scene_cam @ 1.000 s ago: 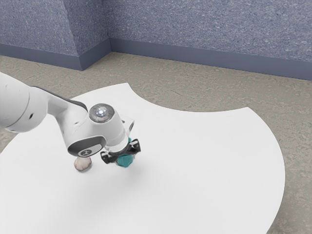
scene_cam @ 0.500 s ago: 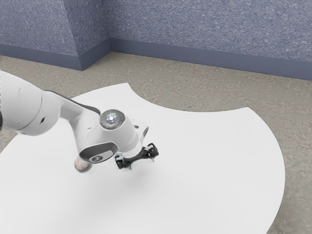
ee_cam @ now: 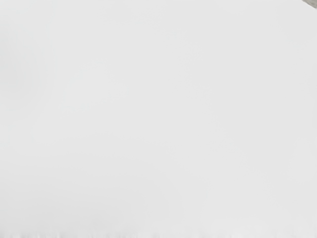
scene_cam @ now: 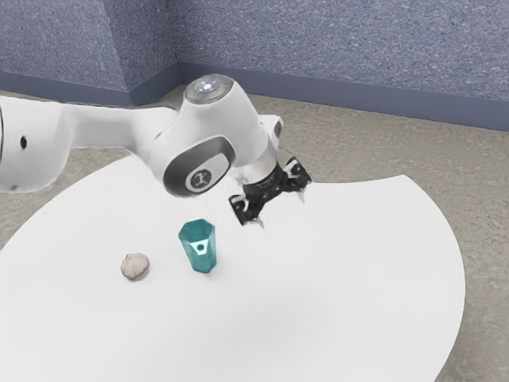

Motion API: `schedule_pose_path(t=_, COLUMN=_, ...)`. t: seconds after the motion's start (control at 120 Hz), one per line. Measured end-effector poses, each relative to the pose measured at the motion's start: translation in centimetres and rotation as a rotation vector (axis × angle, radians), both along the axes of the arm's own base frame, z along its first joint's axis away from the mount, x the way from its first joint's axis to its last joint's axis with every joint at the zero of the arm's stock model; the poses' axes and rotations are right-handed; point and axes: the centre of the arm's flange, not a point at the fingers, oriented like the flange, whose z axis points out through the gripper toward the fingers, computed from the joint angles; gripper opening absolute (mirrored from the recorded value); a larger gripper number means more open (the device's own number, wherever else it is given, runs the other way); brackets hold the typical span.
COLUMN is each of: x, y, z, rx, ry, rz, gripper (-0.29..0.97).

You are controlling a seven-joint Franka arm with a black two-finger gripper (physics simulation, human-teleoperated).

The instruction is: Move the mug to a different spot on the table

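Teal mug [scene_cam: 197, 247]: upright on the white table [scene_cam: 358, 278], mouth up, faceted sides, small pale mark on the side toward the camera. Free-standing, nothing touching it, nothing gripping it.

Gripper [scene_cam: 274, 204]: raised off the table, above the mug and to its exterior view's right. Near the mug but clearly apart from it. Fingers [scene_cam: 248, 211] spread wide, empty gap between them, nothing pinched. Black, pale at the tips, tilted downward. Lower finger closest to the mug, roughly level with the mug's rim, no contact.

White arm [scene_cam: 95, 147]: in from the exterior view's left, crossing above and behind the mug. Bulky last joint [scene_cam: 211, 147] almost straight above the mug, farther from the camera.

Small beige pebble-like lump [scene_cam: 135, 265]: on the table to the exterior view's left of the mug, near it, not touching, about level with the mug's base.

Speckled grey-brown floor [scene_cam: 334, 135] past the table's curved far edge, behind the mug. Blue-grey wall [scene_cam: 334, 40] with darker baseboard farther behind the mug again.

Wrist view: plain white table surface [ee_cam: 148, 124], thin sliver of grey floor [ee_cam: 312, 2] at one corner.
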Motion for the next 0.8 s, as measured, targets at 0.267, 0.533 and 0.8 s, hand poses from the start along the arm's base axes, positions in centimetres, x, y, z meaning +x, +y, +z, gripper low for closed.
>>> schedule_pose_path(t=0.267, x=-0.7, y=3.0, z=8.0, rx=0.034, ry=0.24, rz=-0.186, gripper=0.68)
schedule_pose_path(t=0.533, x=0.7, y=12.0, z=14.7, rx=0.151, ry=0.241, rz=-0.42, gripper=0.68)
schedule_pose_path(t=0.8, x=1.1, y=21.8, z=14.4, rx=0.18, ry=0.302, rz=-0.511, gripper=0.68)
